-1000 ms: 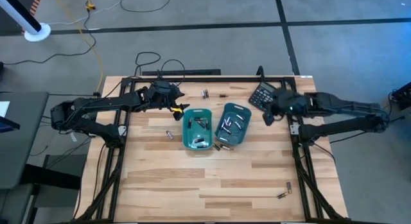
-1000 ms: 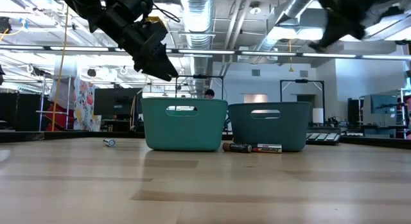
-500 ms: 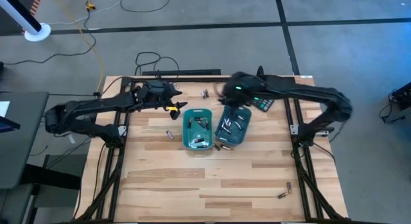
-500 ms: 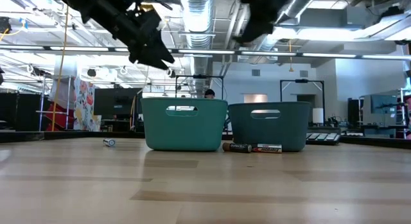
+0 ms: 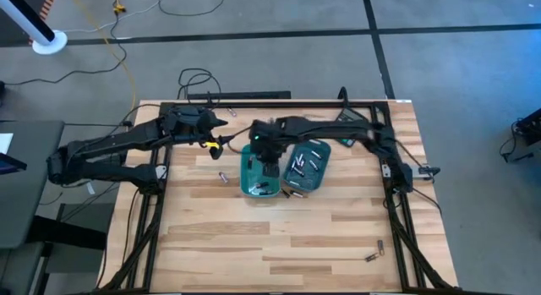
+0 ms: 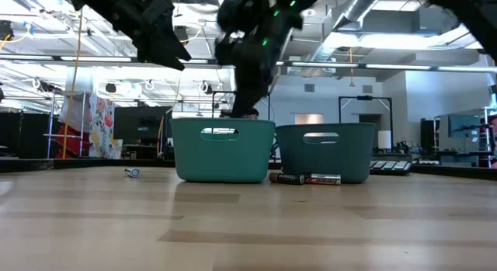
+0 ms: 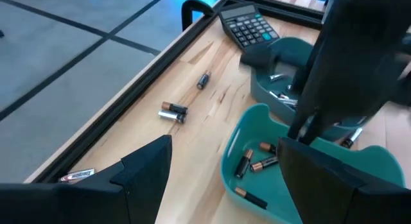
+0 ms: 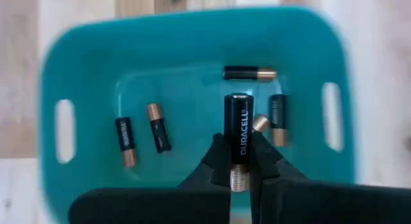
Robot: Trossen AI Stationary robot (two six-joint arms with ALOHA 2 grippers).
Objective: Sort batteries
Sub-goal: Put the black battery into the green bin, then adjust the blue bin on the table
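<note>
My right arm reaches across, its gripper [image 8: 239, 176] pointing straight down, fingers clenched on a black copper-ended battery [image 8: 239, 139] directly above the left teal plastic tray [image 8: 77, 63]. My left gripper [image 5: 215, 144] hovers nearby, fingers released.

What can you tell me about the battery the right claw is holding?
The black cylindrical battery carries white brand lettering along its side and a copper end down between the fingers. The right claw is shut on its lower part, so it points out from the fingertips. It hangs above the left teal plastic tray, touching nothing else; several black-and-copper batteries lie on the tray floor beneath it.
</note>
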